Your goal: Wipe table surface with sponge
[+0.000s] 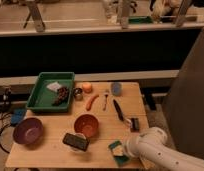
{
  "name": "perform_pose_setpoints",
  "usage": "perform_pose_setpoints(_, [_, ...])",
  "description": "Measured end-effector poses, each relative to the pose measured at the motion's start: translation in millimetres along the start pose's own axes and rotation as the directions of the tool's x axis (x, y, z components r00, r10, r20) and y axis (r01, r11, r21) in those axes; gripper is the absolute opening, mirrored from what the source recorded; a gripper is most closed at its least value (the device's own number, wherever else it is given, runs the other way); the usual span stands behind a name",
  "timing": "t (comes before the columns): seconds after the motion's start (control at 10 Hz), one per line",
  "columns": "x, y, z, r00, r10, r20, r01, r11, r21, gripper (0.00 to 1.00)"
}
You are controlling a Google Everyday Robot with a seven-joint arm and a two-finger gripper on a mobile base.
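The pale-wood table surface (51,150) fills the middle of the camera view. The sponge (115,149), a small teal-green pad with a pale yellow part, lies on the table near its front edge, right of centre. My gripper (126,149) is at the end of the white arm that comes in from the lower right. It sits low over the table, right against the sponge's right side. The arm hides the sponge's right edge and the table's front right corner.
A black block (76,141) and an orange bowl (86,125) lie just left of the sponge. A purple bowl (28,131) is at the front left. A green tray (36,100), carrot (92,101), fork (105,100), black knife (118,110) and cup (116,88) lie further back.
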Motion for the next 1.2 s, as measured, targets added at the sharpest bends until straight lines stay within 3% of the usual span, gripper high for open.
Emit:
perform_pose_setpoints(0.2, [20.4,8.1,10.5,1.000,-0.001,-0.015,0.001,1.000,-0.011,0.00])
perform_pose_setpoints(0.6, [23.2,6.1,10.3,1.000,-0.009,-0.018,0.009,1.000,-0.010,0.00])
perform_pose_setpoints(1.0, [63.9,-38.8,10.4,0.993,-0.090,-0.075,0.092,0.996,0.021,0.00])
perform_pose_setpoints(1.2, [68.7,-52.4,11.2,0.991,-0.113,-0.072,0.115,0.993,0.036,0.00])
